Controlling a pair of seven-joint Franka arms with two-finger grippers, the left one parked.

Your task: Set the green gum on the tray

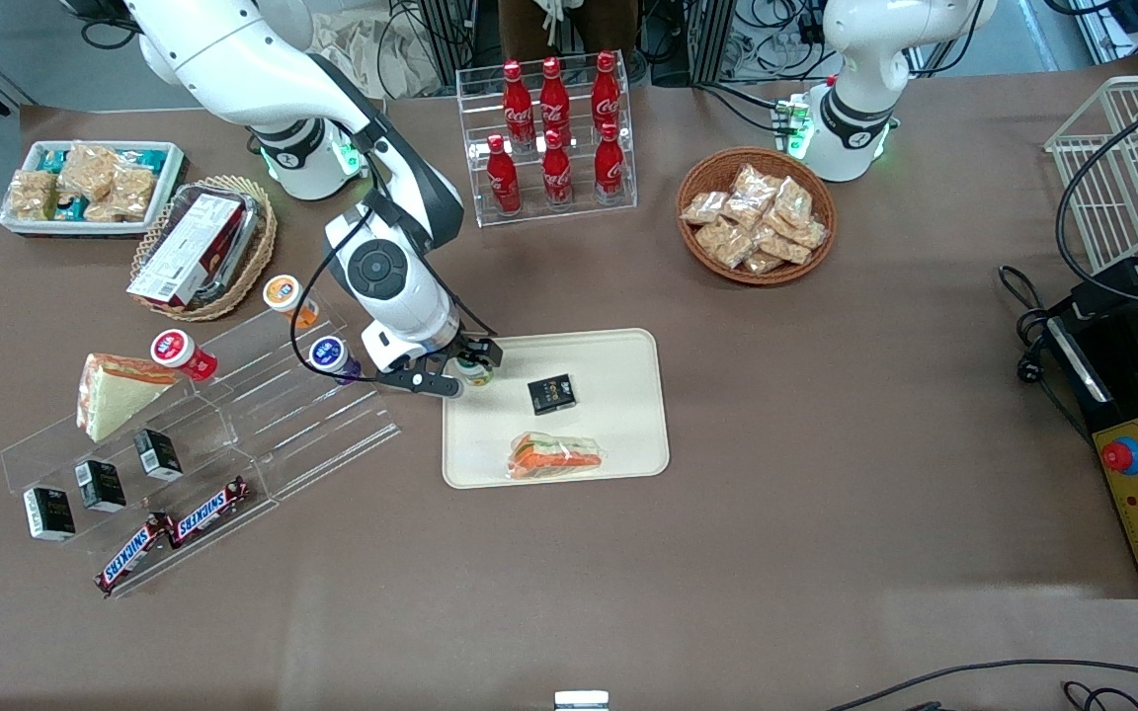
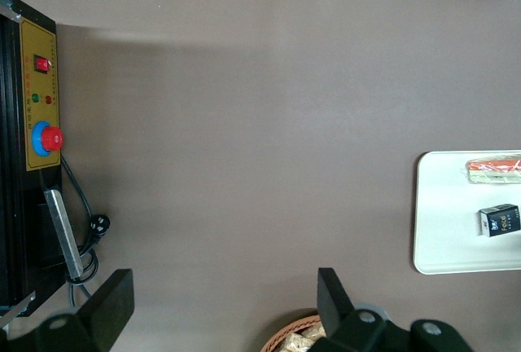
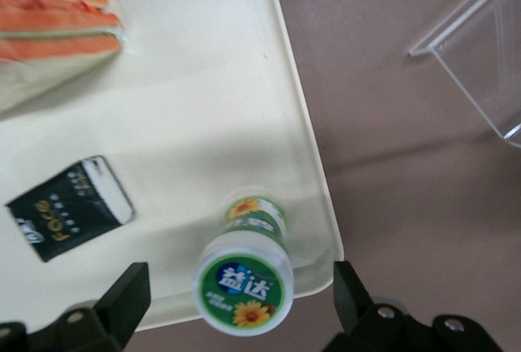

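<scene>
The green gum (image 3: 244, 287), a small canister with a green-and-white lid, stands upright on the cream tray (image 3: 203, 83) close to one rounded corner. In the front view the gum (image 1: 475, 372) sits at the tray's (image 1: 628, 434) corner toward the working arm's end, farther from the camera. My right gripper (image 3: 240, 280) is open right above the gum, one finger on each side, with gaps and no contact. In the front view the gripper (image 1: 471, 370) hovers over that corner.
A black packet (image 1: 552, 393) and a wrapped sandwich (image 1: 554, 455) lie on the tray. A clear acrylic stand (image 1: 263, 415) beside the tray holds a purple-lidded canister (image 1: 329, 354), an orange-lidded one (image 1: 283, 293) and a red-lidded one (image 1: 174, 349). A cola rack (image 1: 554, 138) and a snack basket (image 1: 757, 215) stand farther back.
</scene>
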